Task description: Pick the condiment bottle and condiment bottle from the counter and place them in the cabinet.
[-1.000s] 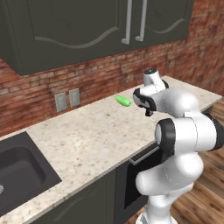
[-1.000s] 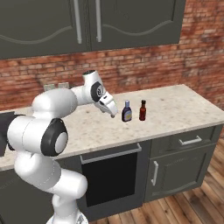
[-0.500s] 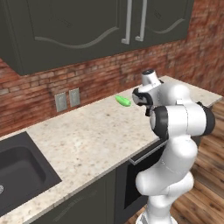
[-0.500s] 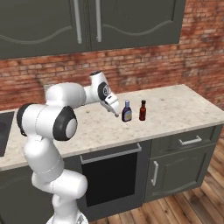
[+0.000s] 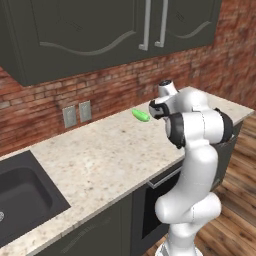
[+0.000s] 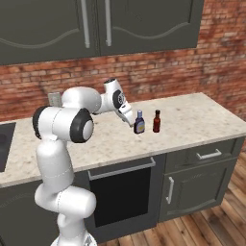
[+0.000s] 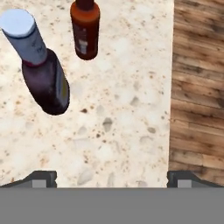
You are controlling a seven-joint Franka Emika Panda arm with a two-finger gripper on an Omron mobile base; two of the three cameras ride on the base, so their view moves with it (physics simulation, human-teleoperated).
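Note:
Two condiment bottles stand upright on the counter [image 6: 192, 120]. One is dark purple with a pale cap [image 6: 139, 123] [image 7: 46, 83]; the other is red-brown with a dark cap [image 6: 156, 121] [image 7: 85, 30], just to its right. My gripper [image 6: 129, 117] [image 7: 113, 179] hovers a little left of the purple bottle, slightly above the counter, touching neither. It is open, with nothing between its fingertips [image 7: 41, 178]. In the hand view both bottles sit at the upper left, outside the jaws. The cabinet [image 6: 96, 24] [image 5: 150, 25] hangs above with its doors shut.
A green vegetable [image 5: 141, 115] lies on the counter near the brick wall. The sink [image 5: 20, 200] is far left, and a wall outlet [image 5: 77, 114] sits behind the counter. The counter's front edge drops to wood floor [image 7: 197, 87] close to the gripper.
The arm's elbow has swung round toward the bottles and the open gripper has crept a little to the right, closer to the purple bottle. Neither bottle has moved.

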